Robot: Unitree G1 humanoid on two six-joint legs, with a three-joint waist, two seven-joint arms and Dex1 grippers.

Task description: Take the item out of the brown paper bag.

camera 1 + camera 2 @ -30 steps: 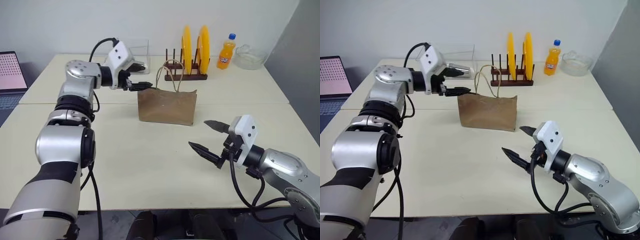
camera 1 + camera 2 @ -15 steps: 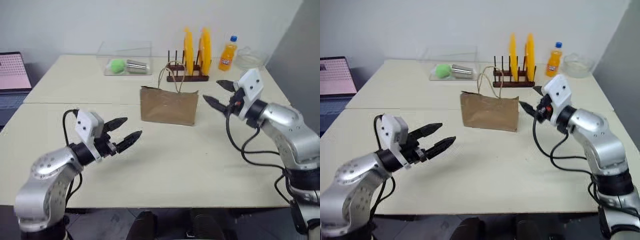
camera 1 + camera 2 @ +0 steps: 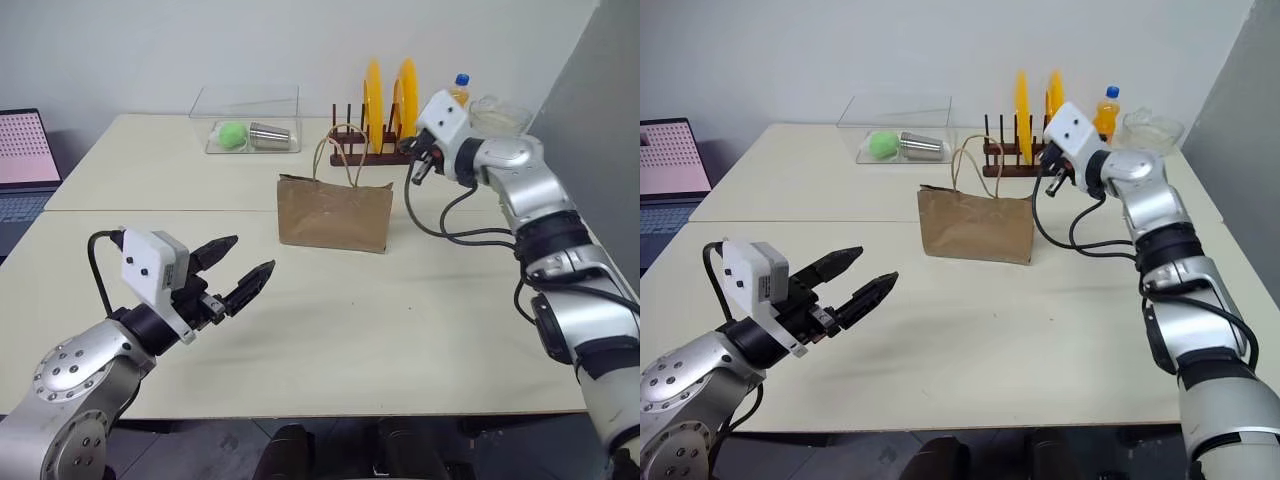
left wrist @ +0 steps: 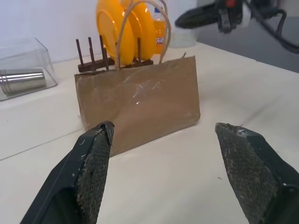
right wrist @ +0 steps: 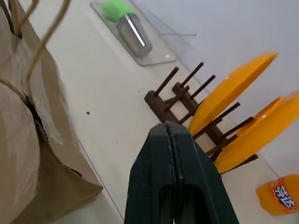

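The right end effector (image 3: pixel 1043 178) is pressed fully shut on nothing, hovering just beyond the top right corner of the creased brown kraft paper bag (image 3: pixel 335 212) standing on the pale table (image 3: pixel 420 310). The left end effector (image 3: pixel 240 272) gapes wide, empty, well short of the bag. The item cannot be seen.

The left arm is bent low at the near left, its forearm reaching forward and toward the middle, and the left gripper (image 3: pixel 238 272) hangs above the table with its two black fingers (image 4: pixel 91 163) spread well apart, holding nothing. The right arm stretches far forward and up, wrist turned inward, with the right gripper (image 5: pixel 170 140) pressed shut and empty.
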